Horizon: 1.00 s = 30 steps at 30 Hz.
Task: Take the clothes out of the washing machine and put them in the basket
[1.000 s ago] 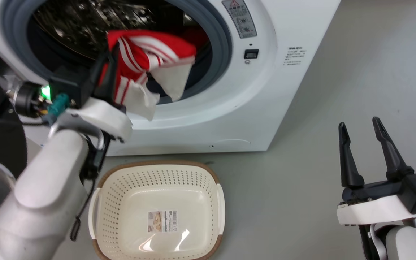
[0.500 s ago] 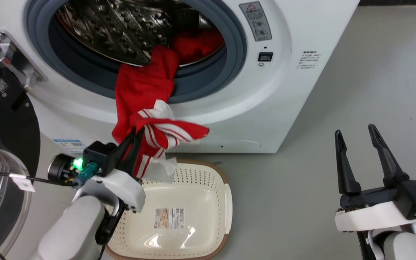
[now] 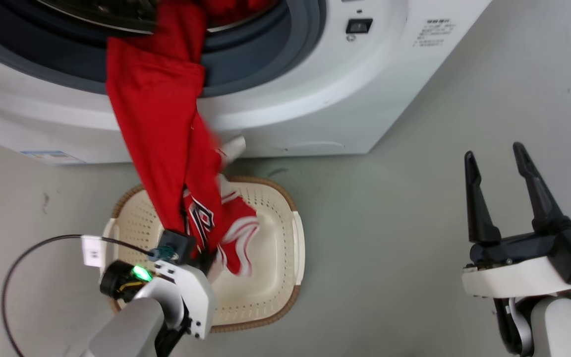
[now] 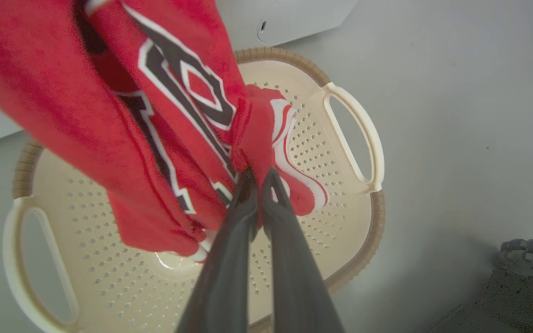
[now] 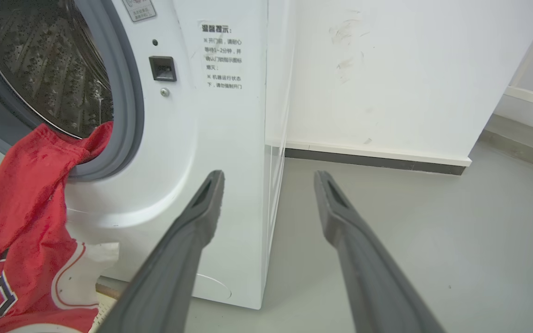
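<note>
**Left claw** (image 4: 258, 175): Low in the lower left of the head view, over the near-left part of the basket (image 3: 293, 218). In the left wrist view its two dark fingers (image 4: 229, 259) rise from the bottom edge and meet at mid-frame. They are pressed together on a fold of the clothes (image 3: 156, 114), with red fabric pinched at the tips.

**Right claw** (image 3: 493, 153): Lower right of the head view. The fingers are spread with nothing between them. It is above bare grey floor (image 3: 404, 213), well apart from the basket.

**Basket:** On the floor at lower centre of the head view, just in front of the washing machine (image 3: 325, 99). It is cream and perforated, with a brown rim and a slotted handle at each short side. The lower end of the clothes hangs inside the rim, showing black-and-white lettering and white trim. Whether that end touches the basket bottom cannot be told.

**Clothes:** One long red band runs from the drum opening at the top of the head view. It passes over the grey gasket (image 3: 260, 69) and down the washer's white front to the left claw. The upper end lies inside the drum. At the left edge of the right wrist view the fabric drapes over the gasket's lower lip.

**Washing machine:** It spans the top of the head view. The right wrist view shows the perforated steel drum (image 5: 49, 69) at upper left. Beyond the machine is a white wall (image 5: 387, 69) with dark skirting.
</note>
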Available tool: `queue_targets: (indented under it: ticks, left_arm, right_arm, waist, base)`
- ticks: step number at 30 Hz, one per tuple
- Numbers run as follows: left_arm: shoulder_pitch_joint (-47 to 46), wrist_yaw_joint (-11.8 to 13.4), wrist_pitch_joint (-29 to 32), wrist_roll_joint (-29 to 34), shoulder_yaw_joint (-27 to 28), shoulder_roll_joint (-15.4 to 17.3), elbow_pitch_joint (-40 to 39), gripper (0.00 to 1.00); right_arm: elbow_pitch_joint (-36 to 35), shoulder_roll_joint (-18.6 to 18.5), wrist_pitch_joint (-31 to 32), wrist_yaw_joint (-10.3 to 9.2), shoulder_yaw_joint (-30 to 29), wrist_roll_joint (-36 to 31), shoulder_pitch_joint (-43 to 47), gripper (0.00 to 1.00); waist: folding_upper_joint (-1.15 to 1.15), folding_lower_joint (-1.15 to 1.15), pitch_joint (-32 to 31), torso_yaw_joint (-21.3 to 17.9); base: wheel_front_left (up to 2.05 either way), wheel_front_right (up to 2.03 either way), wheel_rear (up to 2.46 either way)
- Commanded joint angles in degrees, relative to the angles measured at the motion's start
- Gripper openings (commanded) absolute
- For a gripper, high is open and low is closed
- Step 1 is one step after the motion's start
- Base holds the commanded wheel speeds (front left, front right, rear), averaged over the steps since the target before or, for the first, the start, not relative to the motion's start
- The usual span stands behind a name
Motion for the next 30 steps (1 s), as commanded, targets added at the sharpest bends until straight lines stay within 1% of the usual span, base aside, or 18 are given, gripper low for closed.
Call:
queue_targets:
  ticks: [1,5,13,23,30]
  left_arm:
    - [-0.8,-0.4,1.7,-0.9,-1.0,-0.5,1.9,0.00]
    - [-2.8,-0.8,5.0,-2.5,-4.0,-1.4,6.1,0.00]
    - [-9.2,-0.8,2.5,-4.7,-7.7,-1.1,11.7,0.00]
    - [-16.4,-0.8,2.4,-7.5,-10.6,-1.3,18.5,0.00]
    - [-20.7,-0.8,-1.2,-8.9,-11.0,-2.3,23.2,0.00]
  right_arm:
    - [-0.3,0.0,-0.1,-0.04,-0.3,-0.1,-1.2,1.00]
    - [-0.8,0.0,-0.1,-0.04,-0.6,0.3,-2.2,1.00]
    - [-2.0,0.0,-0.1,-0.04,-0.2,0.4,-3.9,1.00]
    - [-3.9,0.0,-0.1,-0.04,-0.8,0.4,-6.1,1.00]
    - [-4.9,0.0,-0.1,-0.04,-1.1,0.6,-7.1,1.00]
  waist:
    - [0.00,0.00,2.4,-1.2]
    - [0.00,0.00,5.3,-1.9]
    - [0.00,0.00,12.5,-3.2]
    - [0.00,0.00,21.1,-4.1]
    - [0.00,0.00,24.3,-4.4]
  base:
    - [0.00,0.00,0.00]
    - [0.00,0.00,0.00]
    - [0.00,0.00,0.00]
    - [0.00,0.00,0.00]
    - [0.00,0.00,0.00]
